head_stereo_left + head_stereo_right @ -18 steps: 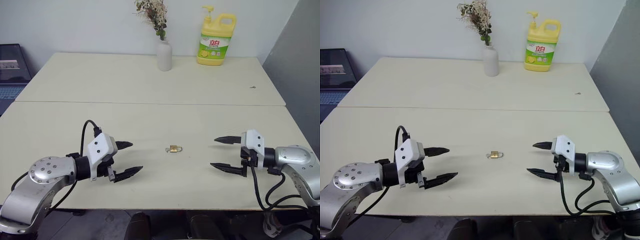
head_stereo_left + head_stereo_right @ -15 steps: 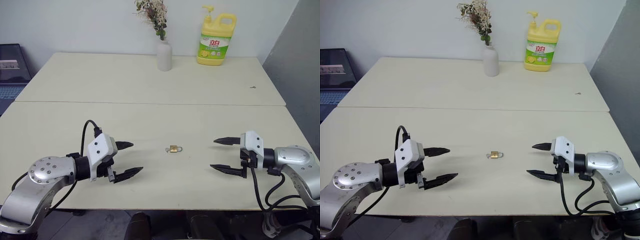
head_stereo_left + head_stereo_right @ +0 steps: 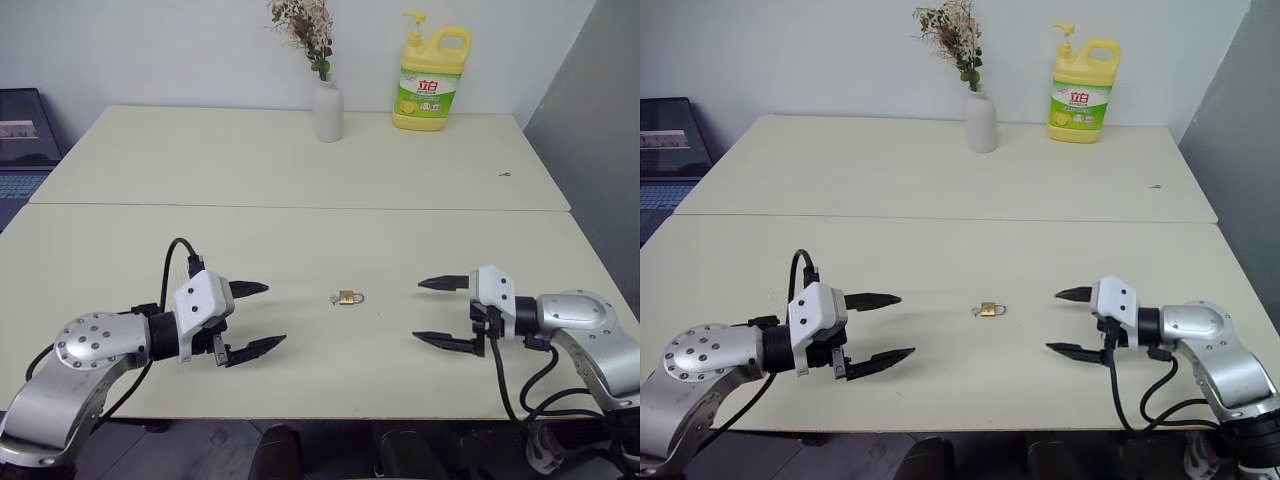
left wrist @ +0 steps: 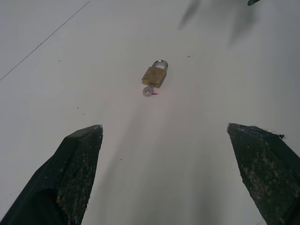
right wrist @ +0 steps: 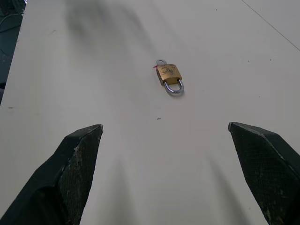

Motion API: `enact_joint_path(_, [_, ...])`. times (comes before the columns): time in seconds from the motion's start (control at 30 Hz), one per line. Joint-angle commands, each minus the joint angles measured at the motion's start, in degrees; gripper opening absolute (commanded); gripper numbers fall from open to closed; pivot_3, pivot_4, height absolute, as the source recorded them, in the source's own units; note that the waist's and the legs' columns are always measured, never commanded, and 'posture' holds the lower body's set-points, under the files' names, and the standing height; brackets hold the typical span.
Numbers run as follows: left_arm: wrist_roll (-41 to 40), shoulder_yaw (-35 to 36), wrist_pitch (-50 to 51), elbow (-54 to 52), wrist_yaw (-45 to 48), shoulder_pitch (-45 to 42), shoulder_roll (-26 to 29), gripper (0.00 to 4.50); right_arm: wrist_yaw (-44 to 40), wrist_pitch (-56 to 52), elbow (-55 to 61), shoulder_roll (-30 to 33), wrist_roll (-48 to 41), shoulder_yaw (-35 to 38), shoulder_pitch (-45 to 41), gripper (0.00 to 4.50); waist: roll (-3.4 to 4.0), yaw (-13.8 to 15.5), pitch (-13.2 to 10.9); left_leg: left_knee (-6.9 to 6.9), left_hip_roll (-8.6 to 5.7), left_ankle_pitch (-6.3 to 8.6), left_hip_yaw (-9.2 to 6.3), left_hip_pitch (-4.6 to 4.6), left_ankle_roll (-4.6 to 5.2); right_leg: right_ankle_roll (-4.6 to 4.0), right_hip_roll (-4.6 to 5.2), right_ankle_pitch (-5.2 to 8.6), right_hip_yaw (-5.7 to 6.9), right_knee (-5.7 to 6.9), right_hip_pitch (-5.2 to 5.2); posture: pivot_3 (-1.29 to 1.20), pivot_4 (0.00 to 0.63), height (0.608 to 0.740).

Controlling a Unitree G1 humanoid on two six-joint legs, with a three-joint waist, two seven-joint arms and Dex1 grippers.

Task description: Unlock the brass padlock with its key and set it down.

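Brass padlock (image 3: 348,297) lying flat on the near table (image 3: 300,240), key (image 4: 148,90) sitting in its base, midway between left gripper (image 3: 250,318) and right gripper (image 3: 440,312), both gaping wide, gripping nothing.

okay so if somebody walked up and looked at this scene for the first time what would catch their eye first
Probably the tiny brass padlock, lying alone on the pale near table with a small key in its base. The left gripper and right gripper flank it, jaws wide open and pointed inward, neither touching it. Next, the bright yellow detergent bottle and the white vase of dried flowers at the far edge of the back table.
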State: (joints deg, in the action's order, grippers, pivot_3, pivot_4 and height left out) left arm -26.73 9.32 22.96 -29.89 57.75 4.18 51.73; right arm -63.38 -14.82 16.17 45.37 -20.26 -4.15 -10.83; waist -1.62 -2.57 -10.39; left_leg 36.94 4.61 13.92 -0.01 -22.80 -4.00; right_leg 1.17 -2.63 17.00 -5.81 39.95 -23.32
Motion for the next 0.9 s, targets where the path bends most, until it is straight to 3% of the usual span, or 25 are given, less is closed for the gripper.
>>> enact_joint_path(0.03, [-0.01, 0.51, -2.84, -0.85, 3.99, 0.79, 2.05, 4.47, 1.12, -3.2, 3.89, -0.25, 0.01, -1.32, -2.84, 4.5, 0.0, -0.11, 0.0, 0.0, 0.0, 0.0, 0.0, 0.0, 0.0, 0.0, -0.01, 0.0, 0.0, 0.0, 0.0, 0.0, 0.15, 0.74])
enact_joint_path(0.23, [2.04, 0.68, -5.95, 0.7, 6.36, 1.53, 3.17, 4.47, 1.98, -8.86, 5.31, -0.43, 2.49, -6.19, -8.14, 4.5, 0.01, -0.27, -0.01, 0.0, 0.01, 0.0, 0.0, -0.01, 0.0, -0.02, -0.01, 0.01, 0.0, 0.0, -0.02, 0.0, 0.15, 0.74])
enact_joint_path(0.33, [2.85, 1.23, -7.31, 2.68, 6.15, 1.48, 2.63, 4.47, 5.19, -8.31, 2.29, -3.96, 7.57, -10.58, -12.7, 4.5, 0.01, -0.42, 0.0, 0.0, 0.01, 0.0, 0.0, 0.0, 0.0, -0.02, -0.01, 0.01, 0.01, 0.0, -0.02, 0.0, 0.15, 0.74])
enact_joint_path(0.47, [5.58, 0.5, -10.35, 5.16, 5.42, 2.26, 2.04, 4.47, 9.2, -16.86, 0.26, -10.44, 11.44, -16.83, -19.22, 4.5, 0.02, -0.85, -0.01, -0.01, 0.05, 0.0, 0.0, -0.01, 0.0, -0.03, -0.05, 0.01, -0.02, 0.05, -0.1, 0.0, 0.15, 0.74])
enact_joint_path(0.67, [6.49, -0.24, -11.78, 6.43, 5.49, 1.87, 1.7, 4.47, 7.37, -17.99, -6.04, -14.83, 14.71, -23.14, -25.18, 4.5, 0.01, -0.36, -0.01, -0.01, 0.04, 0.0, 0.06, -0.17, 0.0, -0.17, -0.02, 0.03, -0.02, 0.03, -0.22, 0.0, 0.15, 0.74])
enact_joint_path(0.9, [7.26, -1.01, -12.57, 6.85, 5.27, 1.54, 1.49, 4.47, 5.82, -17.48, -13.76, -17.19, 16.84, -25.26, -28.66, 4.5, 0.01, -0.47, -0.01, -0.02, 0.06, 0.0, 0.05, -0.16, 0.0, -0.19, -0.03, 0.04, 0.01, 0.05, -0.23, 0.0, 0.15, 0.74])
